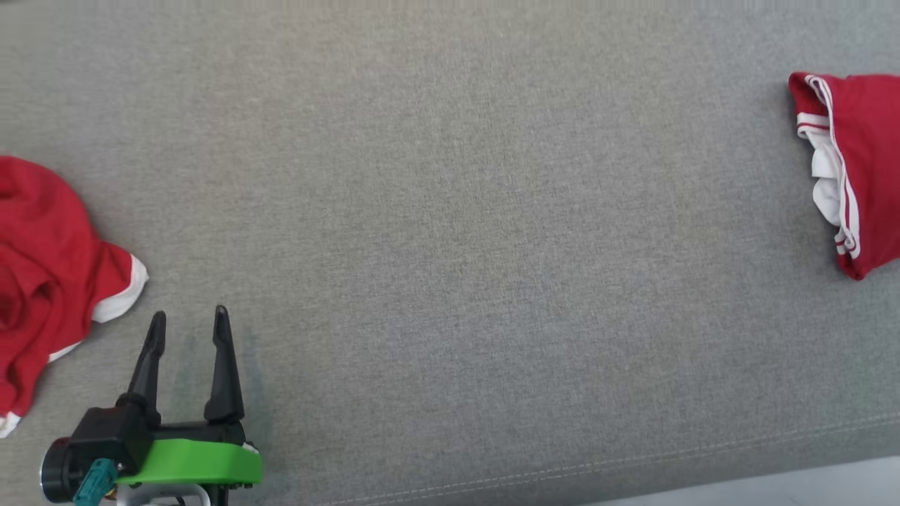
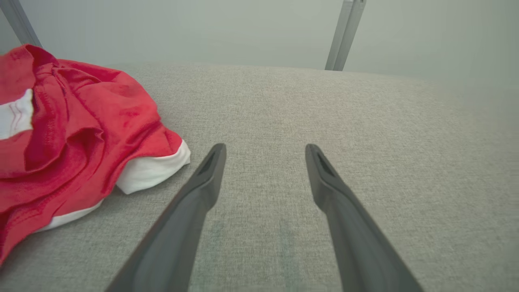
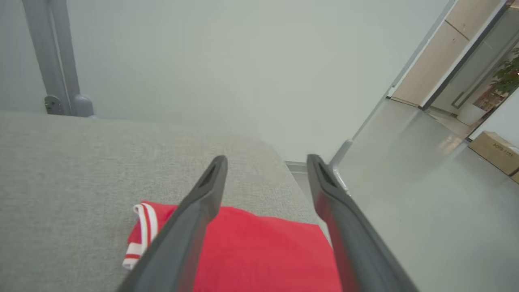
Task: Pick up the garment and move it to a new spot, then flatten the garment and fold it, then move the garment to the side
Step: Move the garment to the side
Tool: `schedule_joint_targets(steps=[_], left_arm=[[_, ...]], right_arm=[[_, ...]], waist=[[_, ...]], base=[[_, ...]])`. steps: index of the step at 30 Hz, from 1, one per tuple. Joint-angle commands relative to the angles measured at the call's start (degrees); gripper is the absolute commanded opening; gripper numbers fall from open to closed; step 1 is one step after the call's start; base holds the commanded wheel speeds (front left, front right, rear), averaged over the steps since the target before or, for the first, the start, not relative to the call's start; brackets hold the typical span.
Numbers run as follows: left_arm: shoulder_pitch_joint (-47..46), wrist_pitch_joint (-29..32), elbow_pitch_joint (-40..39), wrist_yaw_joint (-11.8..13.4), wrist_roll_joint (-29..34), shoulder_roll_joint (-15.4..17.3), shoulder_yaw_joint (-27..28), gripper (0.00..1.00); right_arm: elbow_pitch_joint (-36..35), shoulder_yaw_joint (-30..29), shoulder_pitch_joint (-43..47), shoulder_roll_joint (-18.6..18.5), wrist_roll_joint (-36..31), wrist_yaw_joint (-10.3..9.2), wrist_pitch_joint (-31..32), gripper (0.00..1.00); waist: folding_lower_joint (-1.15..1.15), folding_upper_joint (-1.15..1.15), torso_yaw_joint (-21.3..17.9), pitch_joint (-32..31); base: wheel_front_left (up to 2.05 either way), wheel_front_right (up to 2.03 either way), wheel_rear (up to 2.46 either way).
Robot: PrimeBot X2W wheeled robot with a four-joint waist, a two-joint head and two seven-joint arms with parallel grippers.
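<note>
Left tool point(image 1: 190, 314) was over the grey surface point(image 1: 450, 211), fingers spread wide, nothing between them. Crumpled red garment point(image 1: 42, 267) lay just beside it, at the view's left edge. Folded red garment point(image 1: 861, 169), white-trimmed, lay well apart, far right on the surface. Right tool point(image 3: 266, 159) was poised above that fold, fingers wide apart, gripping nothing.
</note>
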Motion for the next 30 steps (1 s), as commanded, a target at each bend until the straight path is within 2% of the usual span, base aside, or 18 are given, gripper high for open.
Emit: schedule_joint_targets(steps=[1, 3, 8, 13, 16, 21, 30], left_arm=[[0.81, 0.0, 0.47, 0.47, -1.03, -0.06, -0.35, 1.0], [1.49, 0.0, 1.55, 0.4, -1.35, -0.06, -0.99, 1.0], [2.28, -0.01, 3.14, 0.16, -1.15, -0.04, -0.28, 1.0], [3.83, -0.01, 4.9, -0.02, -0.28, -0.06, 1.57, 1.0], [4.58, -0.01, 5.98, -0.14, -0.27, -0.05, 2.47, 1.0], [5.49, 0.0, 7.25, -0.34, -0.84, -0.07, 2.88, 1.0], [6.46, 0.0, 10.56, -0.54, -2.23, -0.05, 1.51, 1.0]], right_arm=[[-4.8, 0.56, 3.62, 1.67, 1.0, -0.1, -0.2, 1.0], [-10.66, -0.48, 8.15, 3.74, 2.37, -0.1, -0.19, 1.0], [-22.12, 2.04, 17.94, 8.73, 3.92, -0.1, -0.21, 1.0], [-29.09, 5.0, 27.2, 13.94, 4.55, -0.1, -0.21, 1.0], [-31.48, 6.72, 32.36, 16.92, 4.57, -0.1, -0.21, 1.0], [-33.65, 8.36, 37.2, 19.49, 4.51, -0.1, -0.21, 1.0], [-33.98, 9.0, 45.73, 21.55, 4.56, -0.1, -0.22, 1.0]], waist=[[0.0, 0.61, 2.32, -4.42], [0.0, 0.61, 3.3, -7.19], [0.0, 0.61, 4.5, -10.92], [0.0, 0.61, 4.58, -14.64], [0.0, 0.61, 4.28, -16.82], [0.0, 0.61, 3.41, -18.47], [0.0, 0.61, 1.71, -21.31]], base=[[0.0, 0.0, 0.0], [0.0, 0.0, 0.0], [0.0, 0.0, 0.0], [0.0, 0.0, 0.0], [0.0, 0.0, 0.0], [0.0, 0.0, 0.0], [0.0, 0.0, 0.0]])
